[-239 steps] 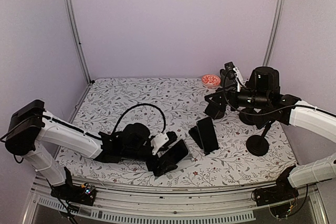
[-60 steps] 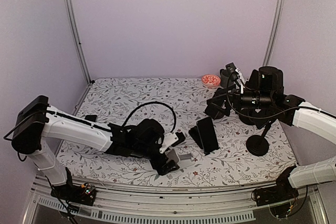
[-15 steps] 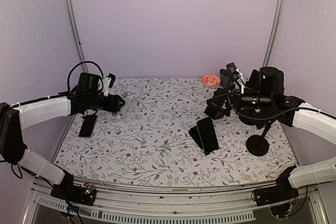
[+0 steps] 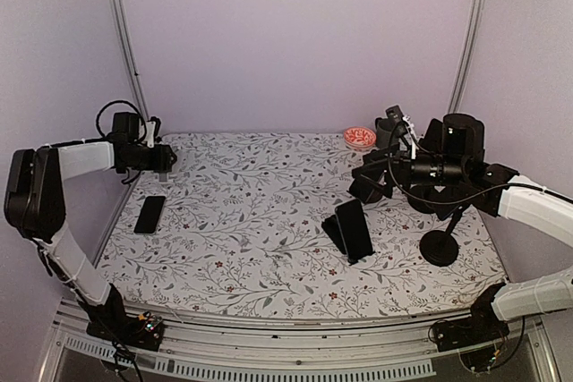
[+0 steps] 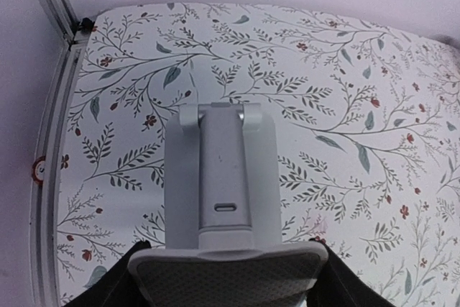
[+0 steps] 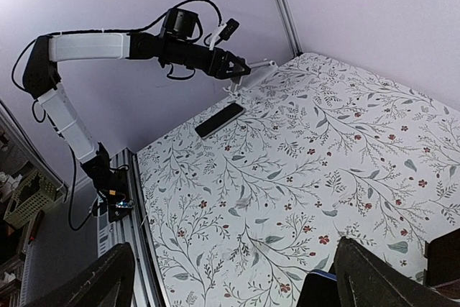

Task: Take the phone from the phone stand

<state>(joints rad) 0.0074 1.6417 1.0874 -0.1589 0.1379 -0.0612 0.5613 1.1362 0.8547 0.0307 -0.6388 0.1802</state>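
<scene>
- Phone (image 4: 149,214): black, lying flat on the floral table (image 4: 251,221) near its left edge, apart from both grippers.
- Left gripper (image 5: 226,282): clamped on the silver phone stand (image 5: 219,177), held above the far-left corner.
- Right gripper (image 6: 230,285): fingers spread wide, holding nothing.

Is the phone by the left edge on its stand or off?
Off: the phone lies flat on the table; the silver stand is held apart, bare.
</scene>
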